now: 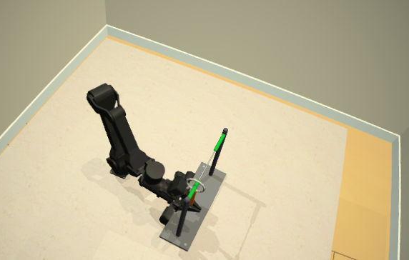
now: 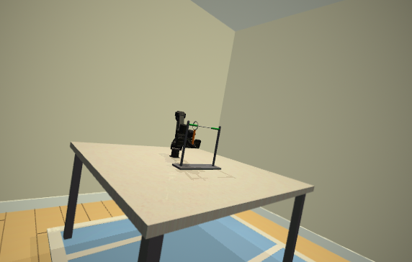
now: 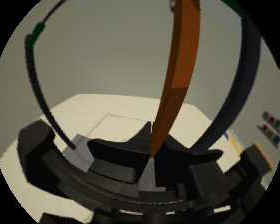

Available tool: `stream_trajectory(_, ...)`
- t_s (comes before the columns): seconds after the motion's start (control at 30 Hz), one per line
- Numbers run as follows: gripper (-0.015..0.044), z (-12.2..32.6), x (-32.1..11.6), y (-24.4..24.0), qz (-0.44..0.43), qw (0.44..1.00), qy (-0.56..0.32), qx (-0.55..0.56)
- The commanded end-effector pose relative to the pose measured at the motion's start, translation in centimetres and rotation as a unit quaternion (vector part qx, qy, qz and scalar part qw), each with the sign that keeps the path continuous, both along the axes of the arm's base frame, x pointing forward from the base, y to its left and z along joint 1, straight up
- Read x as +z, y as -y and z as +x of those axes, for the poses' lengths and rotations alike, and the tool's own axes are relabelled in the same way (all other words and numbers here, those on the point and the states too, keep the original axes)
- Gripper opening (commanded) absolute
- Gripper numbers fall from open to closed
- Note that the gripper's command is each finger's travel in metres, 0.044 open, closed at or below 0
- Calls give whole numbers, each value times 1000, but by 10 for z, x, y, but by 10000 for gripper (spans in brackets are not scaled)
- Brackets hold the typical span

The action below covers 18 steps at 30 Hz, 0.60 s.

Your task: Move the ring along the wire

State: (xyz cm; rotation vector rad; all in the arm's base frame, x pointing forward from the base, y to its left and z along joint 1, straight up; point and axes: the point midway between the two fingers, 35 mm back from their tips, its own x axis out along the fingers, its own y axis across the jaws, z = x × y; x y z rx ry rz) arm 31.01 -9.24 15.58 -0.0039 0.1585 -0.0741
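One black arm (image 1: 116, 132) reaches from the left across the table (image 2: 124, 173) to the grey base plate (image 1: 207, 194), its gripper (image 1: 189, 202) clamped on the orange handle (image 1: 192, 197) below the ring (image 1: 196, 185), which hangs around the green wire section (image 1: 194, 188) beside the near post (image 1: 182, 218), the far post (image 1: 219, 153) standing well apart.

Arm (image 1: 116, 132) folded low, tool (image 1: 192, 201) clamped on orange handle (image 3: 172, 90)
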Motion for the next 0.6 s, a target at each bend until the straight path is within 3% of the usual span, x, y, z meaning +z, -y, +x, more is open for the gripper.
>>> stream_trajectory(0.0,-150,0,0,0,0,1000,0,-1)
stream_trajectory(0.57,-150,1,0,-7,1,1000,-1,0)
